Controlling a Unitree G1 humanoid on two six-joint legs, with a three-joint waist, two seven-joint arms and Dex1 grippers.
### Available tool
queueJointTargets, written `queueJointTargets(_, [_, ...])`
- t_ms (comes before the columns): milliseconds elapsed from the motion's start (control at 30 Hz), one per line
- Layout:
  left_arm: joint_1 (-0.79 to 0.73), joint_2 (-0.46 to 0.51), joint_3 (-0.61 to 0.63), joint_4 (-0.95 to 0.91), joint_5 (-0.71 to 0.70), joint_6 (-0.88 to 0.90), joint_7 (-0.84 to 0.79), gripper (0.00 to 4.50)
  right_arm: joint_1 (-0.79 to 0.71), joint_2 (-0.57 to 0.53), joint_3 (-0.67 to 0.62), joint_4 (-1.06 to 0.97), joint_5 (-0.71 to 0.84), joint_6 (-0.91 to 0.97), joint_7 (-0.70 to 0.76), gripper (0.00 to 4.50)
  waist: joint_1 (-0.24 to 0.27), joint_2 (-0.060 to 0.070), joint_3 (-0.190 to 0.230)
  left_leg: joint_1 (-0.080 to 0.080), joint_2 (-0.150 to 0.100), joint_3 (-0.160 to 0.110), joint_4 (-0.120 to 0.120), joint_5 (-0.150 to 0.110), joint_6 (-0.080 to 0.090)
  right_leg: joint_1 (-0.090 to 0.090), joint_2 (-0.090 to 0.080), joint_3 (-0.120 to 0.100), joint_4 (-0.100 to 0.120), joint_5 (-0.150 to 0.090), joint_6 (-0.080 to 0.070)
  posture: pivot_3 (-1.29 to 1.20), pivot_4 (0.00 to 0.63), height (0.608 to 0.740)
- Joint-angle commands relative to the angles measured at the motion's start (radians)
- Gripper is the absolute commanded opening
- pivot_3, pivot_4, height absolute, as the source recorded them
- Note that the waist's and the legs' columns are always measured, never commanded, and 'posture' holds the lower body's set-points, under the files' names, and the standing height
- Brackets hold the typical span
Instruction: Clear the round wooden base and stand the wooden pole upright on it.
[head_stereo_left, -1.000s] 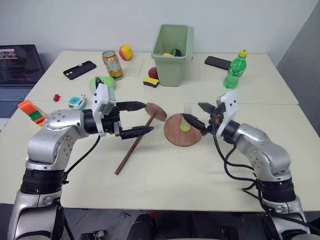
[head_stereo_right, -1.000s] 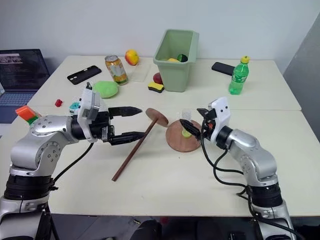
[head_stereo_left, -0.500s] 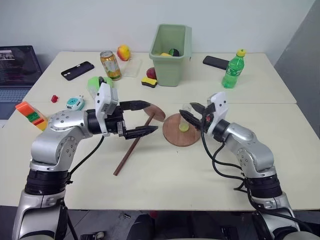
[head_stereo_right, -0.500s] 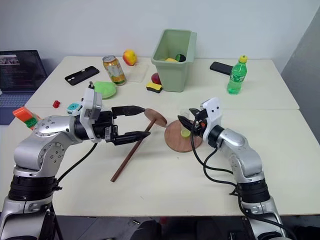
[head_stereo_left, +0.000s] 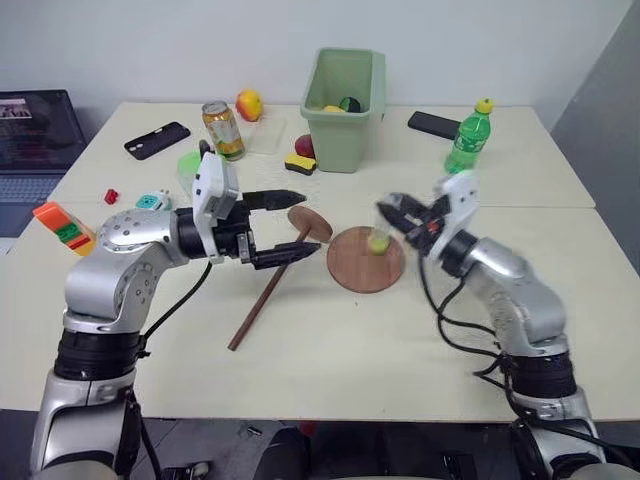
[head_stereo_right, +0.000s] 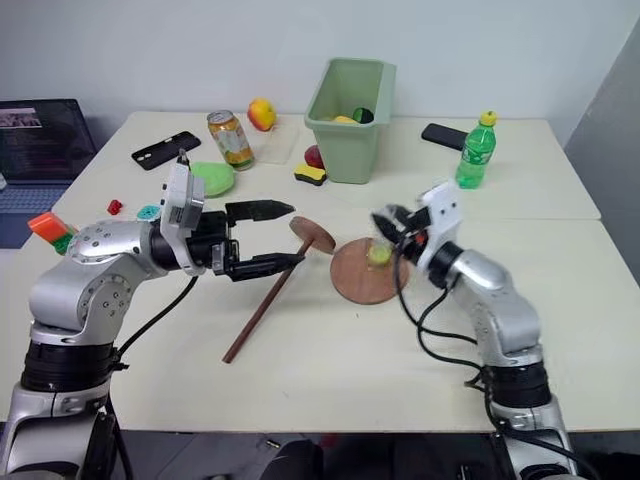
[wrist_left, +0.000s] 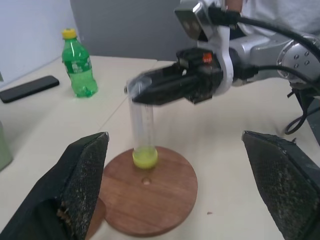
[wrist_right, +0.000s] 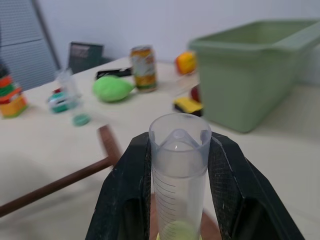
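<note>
The round wooden base (head_stereo_left: 352, 272) lies flat mid-table, its centre hole (wrist_left: 146, 181) uncovered. My right gripper (wrist_right: 180, 147) is shut on a clear plastic tube (wrist_left: 141, 122) with a yellow bottom. The tube is upright over the far part of the base, and I cannot tell whether it still touches. The wooden pole (head_stereo_left: 260, 300) lies on the table left of the base, its small disc (head_stereo_left: 318, 226) at the far end. My left gripper (head_stereo_left: 300, 226) hovers open above the pole's disc end, pointing toward the base, with nothing between its fingers (wrist_left: 80, 185).
A green bin (head_stereo_left: 345, 95) stands at the back centre, with a green bottle (head_stereo_left: 468, 138) and a black phone (head_stereo_left: 433, 124) to its right. A can (head_stereo_left: 222, 130), another phone (head_stereo_left: 160, 140) and small toys sit back left. A laptop (head_stereo_left: 35, 120) is at the far left.
My right gripper has shut on the clear tube and carried it a little up and to the right over the base. The left gripper has stayed open and nearly still.
</note>
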Motion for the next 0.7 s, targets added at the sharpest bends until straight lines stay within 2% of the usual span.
queueJointTargets(33, [-0.047, -0.026, -0.023, -0.039, -0.032, 0.021, -0.001, 4.50, -0.040, -0.065, -0.107, 0.019, -0.051, 0.024, -0.101, 1.21, -0.001, 0.000, 0.000, 0.000, 0.000, 0.000, 0.000, 0.000, 0.000, 0.000, 0.000, 0.000, 0.000, 0.000, 0.000, 0.00, 0.150, 0.740])
queueJointTargets(200, [-0.112, -0.086, -0.075, -0.007, -0.028, 0.016, -0.023, 4.50, -0.106, -0.094, -0.210, 0.263, -0.109, 0.016, -0.242, 1.21, -0.003, 0.000, 0.000, 0.000, 0.000, 0.002, 0.000, 0.000, 0.000, 0.000, 0.000, 0.001, 0.000, 0.000, 0.000, 0.00, 0.150, 0.740])
queueJointTargets(400, [-0.146, -0.118, -0.104, 0.024, -0.014, -0.001, -0.053, 4.50, -0.148, -0.077, -0.241, 0.459, -0.104, -0.043, -0.245, 1.21, -0.016, 0.000, 0.000, 0.000, 0.001, 0.004, -0.001, 0.000, 0.000, -0.001, 0.001, 0.002, 0.001, 0.000, 0.000, 0.00, 0.150, 0.740])
queueJointTargets(667, [-0.157, -0.121, -0.100, 0.036, -0.014, -0.002, -0.061, 4.50, -0.109, -0.073, -0.206, 0.457, -0.129, -0.090, -0.235, 1.21, -0.012, 0.000, 0.000, 0.000, 0.001, 0.004, 0.000, 0.000, 0.000, 0.000, 0.001, 0.002, 0.001, 0.000, 0.000, 0.00, 0.150, 0.740])
queueJointTargets(700, [-0.157, -0.120, -0.100, 0.036, -0.014, -0.002, -0.062, 4.50, -0.103, -0.071, -0.204, 0.449, -0.128, -0.090, -0.235, 1.55, -0.012, 0.000, 0.000, 0.000, 0.001, 0.003, 0.000, 0.000, 0.000, 0.000, 0.001, 0.002, 0.001, 0.000, 0.000, 0.00, 0.150, 0.740])
